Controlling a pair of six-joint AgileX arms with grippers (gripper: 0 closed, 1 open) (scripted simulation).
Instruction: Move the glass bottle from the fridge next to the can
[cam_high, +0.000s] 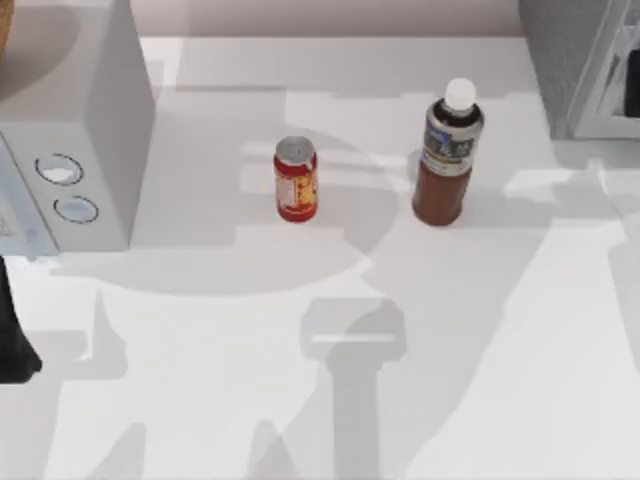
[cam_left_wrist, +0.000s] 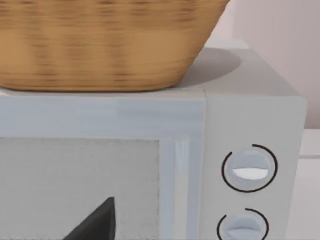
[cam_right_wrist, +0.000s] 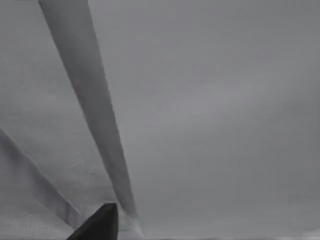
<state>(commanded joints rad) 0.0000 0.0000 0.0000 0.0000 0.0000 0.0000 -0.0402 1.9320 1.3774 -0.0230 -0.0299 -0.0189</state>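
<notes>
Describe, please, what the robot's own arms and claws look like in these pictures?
Little shows. At the table's left edge in the top view stands a matte black piece of the left arm, plain and unmarked. Each wrist view shows one dark, wedge-shaped claw finger: left, right. No cables or markings are visible.

White table (cam_high: 480, 350) bears can (cam_high: 296, 179), bottle (cam_high: 446, 155), microwave (cam_high: 70, 130), fridge (cam_high: 575, 60).
</notes>
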